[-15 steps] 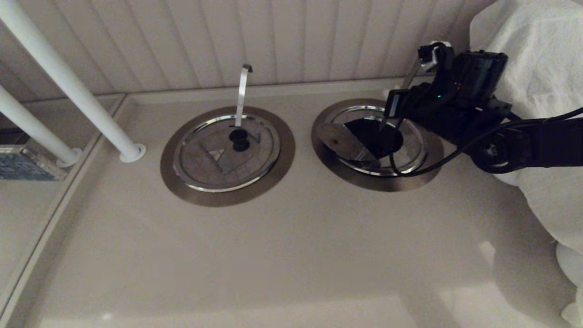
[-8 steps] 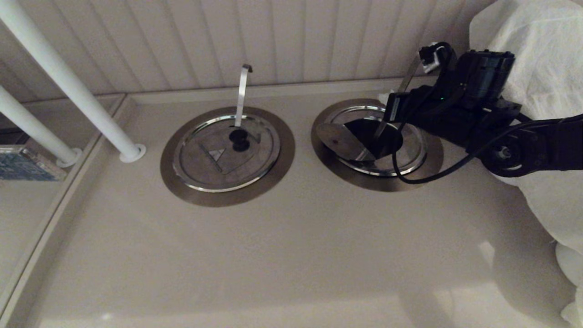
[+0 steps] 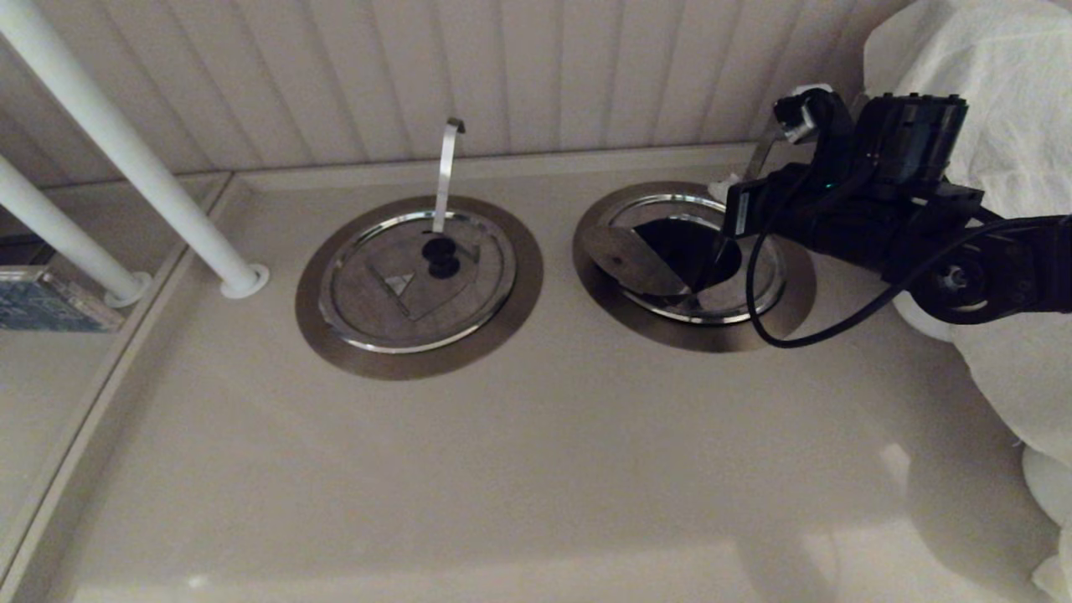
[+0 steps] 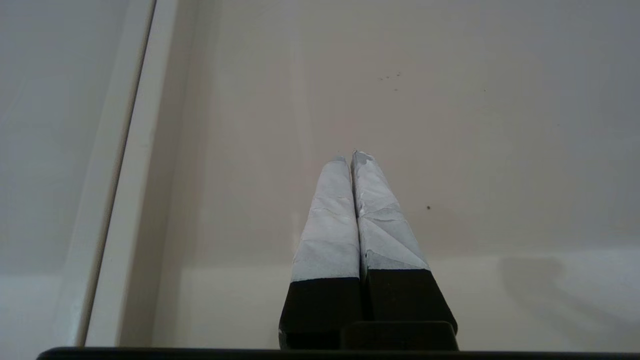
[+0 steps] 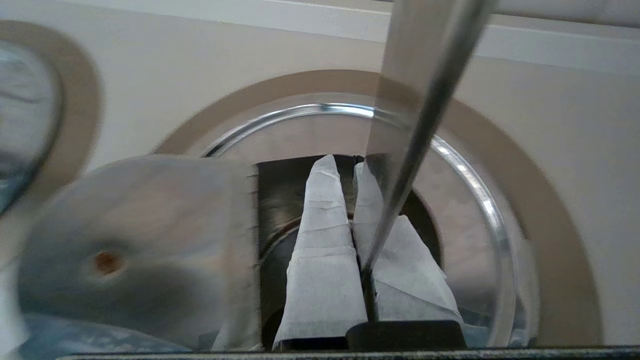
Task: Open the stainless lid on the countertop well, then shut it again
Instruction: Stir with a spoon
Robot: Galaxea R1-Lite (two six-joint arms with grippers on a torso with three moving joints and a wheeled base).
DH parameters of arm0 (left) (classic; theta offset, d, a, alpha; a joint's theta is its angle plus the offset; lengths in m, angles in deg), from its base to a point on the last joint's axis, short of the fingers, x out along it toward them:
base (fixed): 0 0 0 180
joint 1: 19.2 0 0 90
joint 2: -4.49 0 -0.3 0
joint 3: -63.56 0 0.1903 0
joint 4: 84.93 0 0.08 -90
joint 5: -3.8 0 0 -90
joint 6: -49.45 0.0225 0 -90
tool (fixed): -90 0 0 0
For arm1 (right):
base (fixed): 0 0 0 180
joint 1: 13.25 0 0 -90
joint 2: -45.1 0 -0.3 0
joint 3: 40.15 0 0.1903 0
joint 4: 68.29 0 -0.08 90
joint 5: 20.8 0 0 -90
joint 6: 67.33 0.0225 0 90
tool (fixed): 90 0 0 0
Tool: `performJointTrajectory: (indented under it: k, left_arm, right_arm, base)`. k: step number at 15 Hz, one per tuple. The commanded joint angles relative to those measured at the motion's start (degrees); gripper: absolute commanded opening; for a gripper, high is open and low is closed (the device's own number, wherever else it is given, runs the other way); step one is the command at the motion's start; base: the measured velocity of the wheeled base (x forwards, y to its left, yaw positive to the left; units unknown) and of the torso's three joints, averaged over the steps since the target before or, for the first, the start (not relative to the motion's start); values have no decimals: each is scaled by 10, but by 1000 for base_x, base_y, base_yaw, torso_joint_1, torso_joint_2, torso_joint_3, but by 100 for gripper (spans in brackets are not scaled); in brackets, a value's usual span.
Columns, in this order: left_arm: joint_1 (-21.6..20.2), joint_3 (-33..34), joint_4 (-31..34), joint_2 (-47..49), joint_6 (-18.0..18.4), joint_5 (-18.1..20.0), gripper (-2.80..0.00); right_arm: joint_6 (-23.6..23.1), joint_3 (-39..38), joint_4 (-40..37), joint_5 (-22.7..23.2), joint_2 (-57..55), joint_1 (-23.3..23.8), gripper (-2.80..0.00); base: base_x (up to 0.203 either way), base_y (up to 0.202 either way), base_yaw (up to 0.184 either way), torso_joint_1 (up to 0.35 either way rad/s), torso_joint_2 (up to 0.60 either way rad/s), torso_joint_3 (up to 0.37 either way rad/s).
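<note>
Head view: two steel-ringed wells sit flush in a beige counter (image 3: pixel 469 469) below a panelled wall. The right-hand one is the countertop well (image 3: pixel 791 289); its stainless lid (image 3: pixel 749 280) lies in the ring with the hinged wedge section (image 3: pixel 624 260) folded up toward the robot's left, exposing a dark opening. A flat steel utensil handle (image 3: pixel 760 151) rises from this well toward the wall. The right gripper (image 3: pixel 722 249) reaches in from the right, its tips over the dark opening, a black cable looping below the wrist. To the left lies a second lid (image 3: pixel 394 289), flat and closed, with a black knob (image 3: pixel 440 255), a triangle mark and its own utensil handle (image 3: pixel 445 172). Two white poles (image 3: pixel 126 151) stand on the counter's left. Right wrist view: the taped fingers (image 5: pixel 325 250) are pressed together, the steel utensil handle between them, beside the raised wedge; the handle crosses in front. Left wrist view: the left gripper (image 4: pixel 352 157) hangs over bare counter, fingers together.
</note>
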Motion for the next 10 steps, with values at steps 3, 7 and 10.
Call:
performJointTrajectory:
  k: [3, 7, 10]
  left_arm:
    - [0, 0, 0, 0, 0, 0, -280]
    - [0, 0, 0, 0, 0, 0, -280]
    - [0, 0, 0, 0, 0, 0, -280]
  right_arm:
    - [5, 44, 4, -32, -53, 9, -280]
    - [48, 93, 4, -37, -95, 9, -280]
    - [50, 96, 6, -46, -101, 11, 0]
  base:
    - [0, 0, 0, 0, 0, 0]
    - [0, 0, 0, 0, 0, 0]
    - [0, 0, 0, 0, 0, 0]
